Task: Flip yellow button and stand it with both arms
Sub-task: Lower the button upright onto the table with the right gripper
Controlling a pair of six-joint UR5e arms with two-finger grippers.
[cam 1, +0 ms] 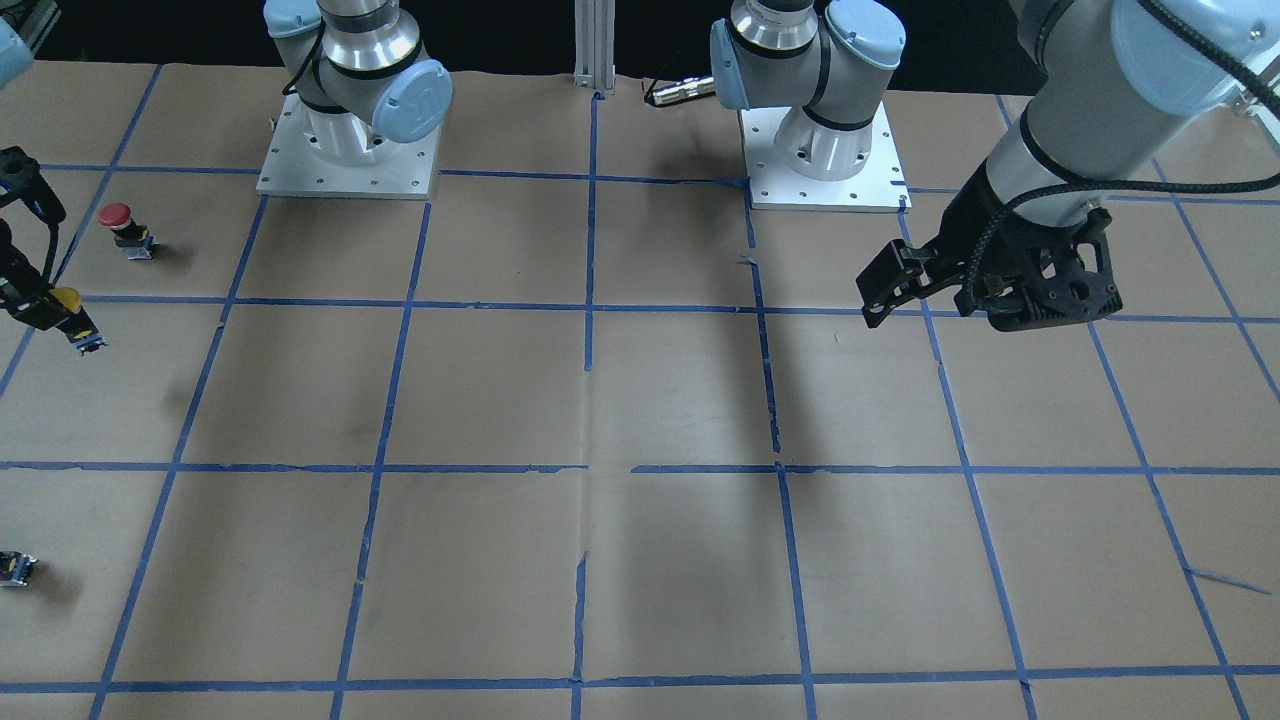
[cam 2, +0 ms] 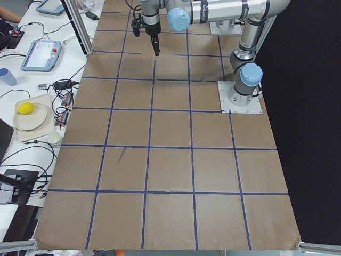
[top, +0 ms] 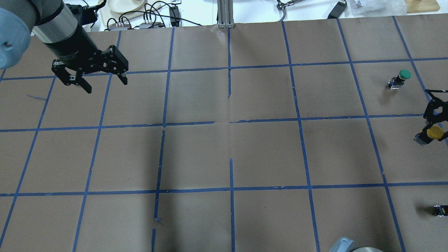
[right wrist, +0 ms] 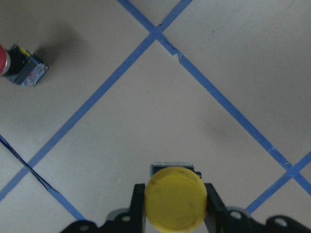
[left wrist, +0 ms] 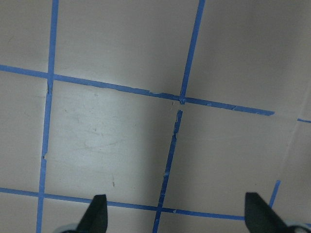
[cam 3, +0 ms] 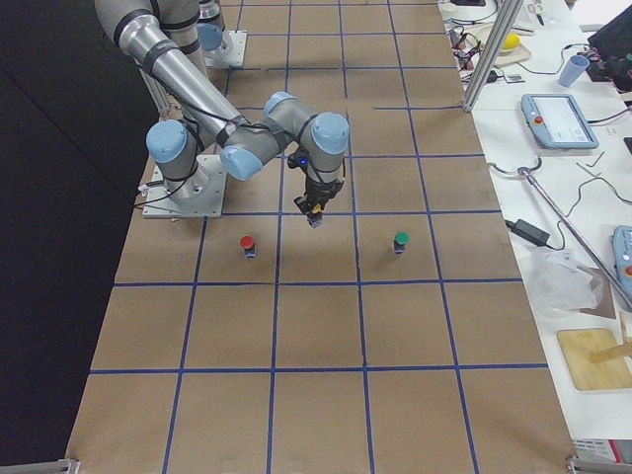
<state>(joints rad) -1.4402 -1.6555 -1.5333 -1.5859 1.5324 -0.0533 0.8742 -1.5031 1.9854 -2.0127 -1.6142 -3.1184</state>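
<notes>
Right jaws clamp the button [right wrist: 176,202] aloft; left jaws gape far left. I fear its small body twisting loose at handover.

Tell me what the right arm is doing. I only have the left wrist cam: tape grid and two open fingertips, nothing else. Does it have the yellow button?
Observer: Yes. The right gripper is shut on the yellow button, one finger on each side of the body just under the cap.
Operator: On the table or lifted?
Observer: Lifted, as far as I can tell. In the right side view it hangs at the fingertips above the paper, cap towards the wrist and base pointing down.
Operator: Anything close to it?
Observer: A red button stands upright on one side and a green button on the other, both clear of the gripper.
</notes>
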